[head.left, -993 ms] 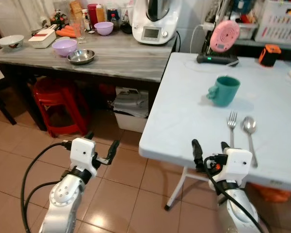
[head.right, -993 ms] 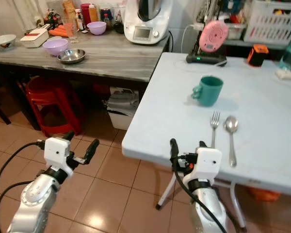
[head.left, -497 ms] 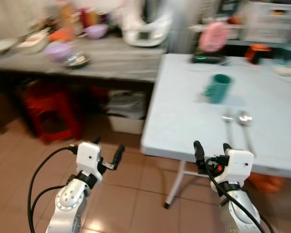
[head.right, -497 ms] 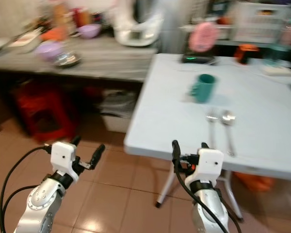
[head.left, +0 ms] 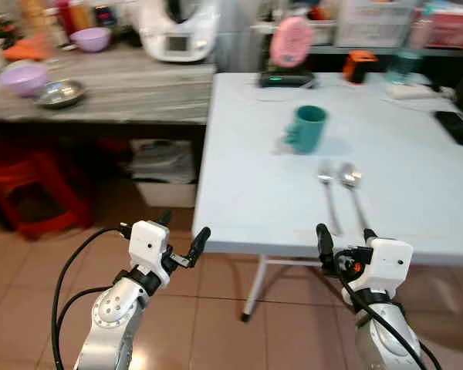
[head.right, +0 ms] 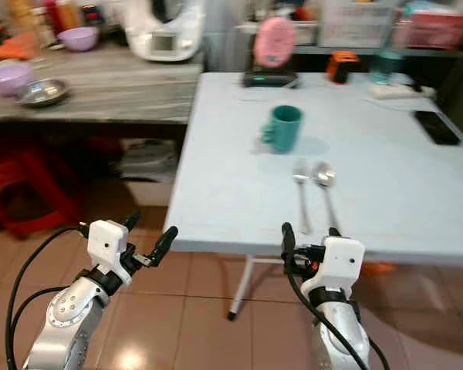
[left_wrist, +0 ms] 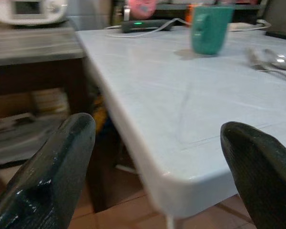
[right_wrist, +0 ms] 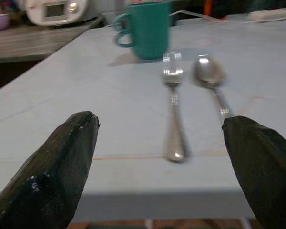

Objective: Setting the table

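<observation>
The surface (head.left: 278,185) carried part of a setting: a mug (head.left: 306,129) stood toward the middle, with a fork (head.left: 328,193) and spoon (head.left: 352,189) side by side nearer the front edge. No plate lay there, so more seemingly remained. The left gripper (head.left: 181,240) and right gripper (head.left: 343,240) hovered before the edge, fingers spread and empty.

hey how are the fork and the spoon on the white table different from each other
The fork ends in tines, while the spoon ends in a rounded bowl. The fork lies on the robot's left of the pair, nearer the teal mug; the spoon lies on the right. The spoon's handle reaches a little closer to the table edge than the fork's. Both are shiny metal, lying flat and parallel, heads toward the mug.
</observation>
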Robot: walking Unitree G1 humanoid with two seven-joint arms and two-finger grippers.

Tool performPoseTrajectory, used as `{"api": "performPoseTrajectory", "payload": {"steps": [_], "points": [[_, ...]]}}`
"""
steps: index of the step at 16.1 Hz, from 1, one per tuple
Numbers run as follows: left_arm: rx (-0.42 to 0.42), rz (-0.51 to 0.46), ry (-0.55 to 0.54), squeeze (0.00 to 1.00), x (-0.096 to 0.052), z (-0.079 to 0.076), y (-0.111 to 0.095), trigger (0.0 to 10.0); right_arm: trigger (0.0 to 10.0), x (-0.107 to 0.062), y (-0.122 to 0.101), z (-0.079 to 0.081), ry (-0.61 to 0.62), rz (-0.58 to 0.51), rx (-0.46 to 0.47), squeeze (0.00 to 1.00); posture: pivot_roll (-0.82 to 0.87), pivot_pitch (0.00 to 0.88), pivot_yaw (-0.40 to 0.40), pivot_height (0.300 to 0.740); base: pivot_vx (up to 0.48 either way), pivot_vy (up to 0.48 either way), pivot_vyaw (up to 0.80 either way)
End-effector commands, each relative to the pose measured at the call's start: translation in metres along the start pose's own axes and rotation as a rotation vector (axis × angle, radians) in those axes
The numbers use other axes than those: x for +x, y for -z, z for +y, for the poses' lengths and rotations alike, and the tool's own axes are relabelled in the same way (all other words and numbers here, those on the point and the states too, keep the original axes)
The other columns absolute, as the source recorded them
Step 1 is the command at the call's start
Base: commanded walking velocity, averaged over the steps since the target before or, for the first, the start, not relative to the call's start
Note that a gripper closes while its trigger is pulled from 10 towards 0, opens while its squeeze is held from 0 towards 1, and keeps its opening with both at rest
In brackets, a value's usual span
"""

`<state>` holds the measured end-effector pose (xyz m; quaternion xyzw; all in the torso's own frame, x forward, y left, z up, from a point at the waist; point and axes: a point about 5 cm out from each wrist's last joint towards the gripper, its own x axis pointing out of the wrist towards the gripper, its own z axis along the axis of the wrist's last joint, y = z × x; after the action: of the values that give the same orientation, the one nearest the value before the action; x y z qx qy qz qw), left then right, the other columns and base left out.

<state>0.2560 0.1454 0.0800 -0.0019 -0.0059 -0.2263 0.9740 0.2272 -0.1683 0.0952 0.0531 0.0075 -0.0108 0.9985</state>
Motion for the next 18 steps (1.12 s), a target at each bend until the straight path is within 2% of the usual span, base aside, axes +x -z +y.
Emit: {"api": "performPoseTrajectory", "payload": {"steps": [1,8,15,18], "points": [[0.007,-0.003,0.007,0.00,-0.003,0.002,-0.002,10.0,10.0,0.001,-0.002,0.001,-0.001,-0.010,0.000,0.00,-0.01,0.000,0.035,0.740,0.315,0.000,0.00],[-0.003,-0.004,0.023,0.00,-0.003,-0.001,-0.003,10.0,10.0,0.000,-0.001,0.002,-0.001,-0.006,0.003,0.00,-0.01,0.000,0.038,0.740,0.349,0.000,-0.63],[-0.013,0.010,-0.012,0.00,-0.004,0.000,-0.002,10.0,10.0,0.004,-0.002,0.003,-0.009,-0.010,-0.002,0.00,-0.01,0.000,0.037,0.740,0.000,0.000,0.00],[0.019,0.020,-0.002,0.00,-0.009,0.005,0.000,10.0,10.0,0.016,-0.005,-0.007,0.005,0.009,-0.016,0.00,-0.01,0.000,0.030,0.740,0.000,0.000,0.00]]}}
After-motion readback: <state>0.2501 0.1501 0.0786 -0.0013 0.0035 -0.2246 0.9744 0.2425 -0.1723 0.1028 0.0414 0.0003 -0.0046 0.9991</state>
